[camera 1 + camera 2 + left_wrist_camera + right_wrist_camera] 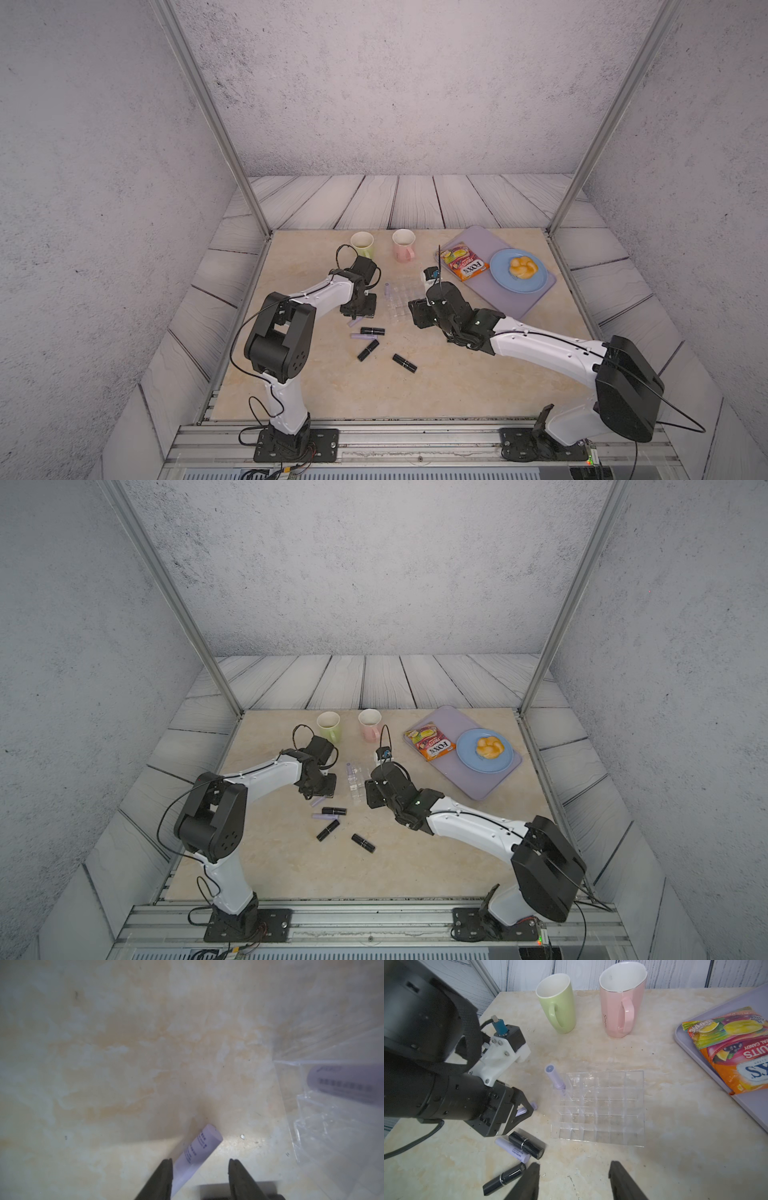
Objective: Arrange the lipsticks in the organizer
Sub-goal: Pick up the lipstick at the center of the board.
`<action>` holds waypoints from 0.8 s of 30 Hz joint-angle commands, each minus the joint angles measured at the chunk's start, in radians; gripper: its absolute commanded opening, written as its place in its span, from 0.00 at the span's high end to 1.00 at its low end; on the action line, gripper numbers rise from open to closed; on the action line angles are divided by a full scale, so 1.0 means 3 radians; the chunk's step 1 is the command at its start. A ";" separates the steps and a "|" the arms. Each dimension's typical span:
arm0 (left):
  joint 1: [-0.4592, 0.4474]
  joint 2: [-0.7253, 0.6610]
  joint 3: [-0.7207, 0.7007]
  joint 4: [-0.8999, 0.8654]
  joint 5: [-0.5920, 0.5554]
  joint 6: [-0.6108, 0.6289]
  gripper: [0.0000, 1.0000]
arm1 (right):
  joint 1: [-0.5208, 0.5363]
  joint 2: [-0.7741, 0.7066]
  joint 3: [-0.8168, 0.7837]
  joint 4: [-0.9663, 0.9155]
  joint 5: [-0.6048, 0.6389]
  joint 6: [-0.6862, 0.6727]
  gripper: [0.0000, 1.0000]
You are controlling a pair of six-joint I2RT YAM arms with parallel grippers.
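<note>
Both top views look down from high up, facing the back wall point(395, 104). They are far from the organizer point(397, 301) and share almost the whole surface point(457, 374). The left wrist view sits very close to the surface, just beside the organizer. The right wrist view is a bit higher, looking over the organizer to the green mug point(557, 1003). Both wrist views share the organizer.

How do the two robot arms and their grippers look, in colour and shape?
The left arm and right arm have white links between bulky black joint housings, with thin black cables looping outside. The left gripper and right gripper have dark, tapering fingers. A white bracket at the left wrist carries a teal plug.
</note>
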 commanded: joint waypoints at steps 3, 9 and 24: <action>-0.0002 0.0111 0.0089 -0.0123 -0.0073 0.0081 0.58 | 0.0015 -0.0101 -0.0050 0.0020 0.0068 0.0005 0.43; 0.0002 0.0247 0.0199 -0.0158 -0.0166 0.0121 0.65 | 0.0009 -0.0095 -0.0059 0.0042 0.0029 0.0029 0.44; 0.0043 -0.0217 0.0329 -0.0312 -0.0340 0.0114 0.88 | 0.0007 -0.0162 0.0045 -0.0066 -0.0149 0.0068 0.45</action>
